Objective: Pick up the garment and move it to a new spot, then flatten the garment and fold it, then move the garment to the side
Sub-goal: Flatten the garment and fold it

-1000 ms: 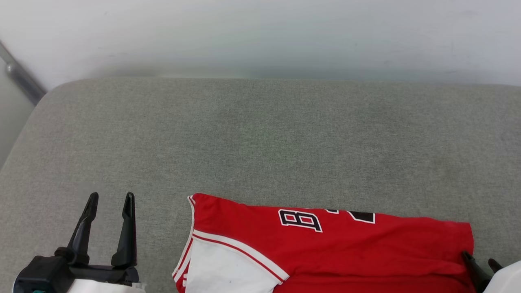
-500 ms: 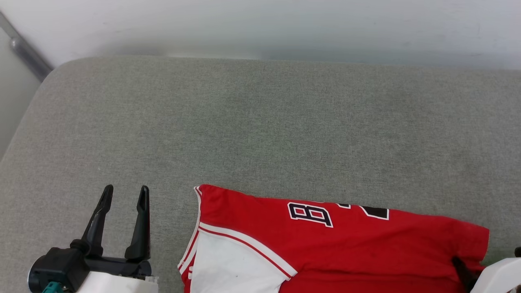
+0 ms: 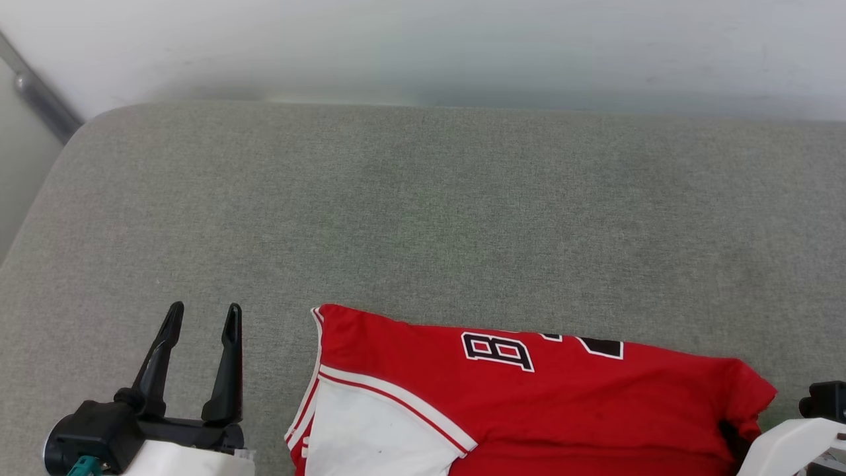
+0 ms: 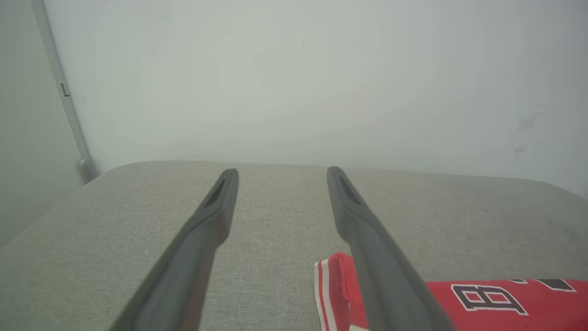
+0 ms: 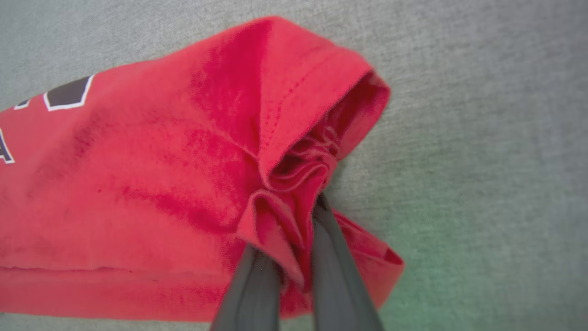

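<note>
Grip on the garment [image 3: 529,403] is found at one end only: the right end effector [image 5: 294,230] is closed on a bunched corner of red cloth at the hem end, the fabric being gathered into pleats between its two dark fingers [image 5: 250,294]. The left end effector [image 3: 203,311] is held open and empty, just left of the garment's sleeve end and apart from it, above the grey padded surface [image 3: 423,218]. The garment is laid along the near edge of that surface, right of centre in the head view, with a white sleeve [image 3: 377,430] at its left end and black lettering [image 3: 497,350] cut off by its far edge. From that cut-off print it is judged that the shirt is already doubled over lengthwise and lies fairly flat, so the move to a new spot, the flattening and at least one fold are probably done. Whether a further fold is intended cannot be told. The shift to the side is judged not yet done, and the pinch at the hem is suited to either step.
</note>
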Robot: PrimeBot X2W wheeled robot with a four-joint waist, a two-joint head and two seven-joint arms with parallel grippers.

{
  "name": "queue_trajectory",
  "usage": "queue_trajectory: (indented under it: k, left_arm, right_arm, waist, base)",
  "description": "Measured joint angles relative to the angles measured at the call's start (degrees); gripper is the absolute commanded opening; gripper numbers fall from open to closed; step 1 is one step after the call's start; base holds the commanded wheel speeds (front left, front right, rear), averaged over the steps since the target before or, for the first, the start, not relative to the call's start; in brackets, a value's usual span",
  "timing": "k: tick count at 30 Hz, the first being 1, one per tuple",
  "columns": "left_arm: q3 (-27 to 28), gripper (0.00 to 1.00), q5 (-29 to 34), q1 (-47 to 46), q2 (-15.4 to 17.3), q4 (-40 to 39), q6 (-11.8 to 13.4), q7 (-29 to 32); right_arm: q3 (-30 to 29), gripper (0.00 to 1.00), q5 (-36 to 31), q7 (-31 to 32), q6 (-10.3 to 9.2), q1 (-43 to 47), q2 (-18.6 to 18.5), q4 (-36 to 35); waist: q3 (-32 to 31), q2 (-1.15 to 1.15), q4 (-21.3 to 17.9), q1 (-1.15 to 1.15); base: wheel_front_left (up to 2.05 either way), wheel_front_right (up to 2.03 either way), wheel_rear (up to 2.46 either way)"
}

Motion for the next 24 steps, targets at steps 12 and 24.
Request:
queue_trajectory:
  k: [12, 24]
  left_arm:
    - [-0.15, 1.00, 0.11, 0.36, -0.11, -0.36, 0.00, 0.00]
    - [-0.27, 1.00, 0.01, 1.28, -0.37, 0.15, 0.00, 0.00]
  right_arm:
    - [-11.12, 0.00, -5.77, -3.47, 0.09, -0.99, -4.37, -0.83]
    - [-4.38, 0.00, -3.97, 3.93, 0.05, 1.57, -2.33, -10.07]
  waist:
    - [-1.33, 0.00, -2.16, 0.00]
    - [-2.72, 0.00, -3.21, 0.00]
  base:
    - [0.00, 0.00, 0.00]
    - [0.00, 0.00, 0.00]
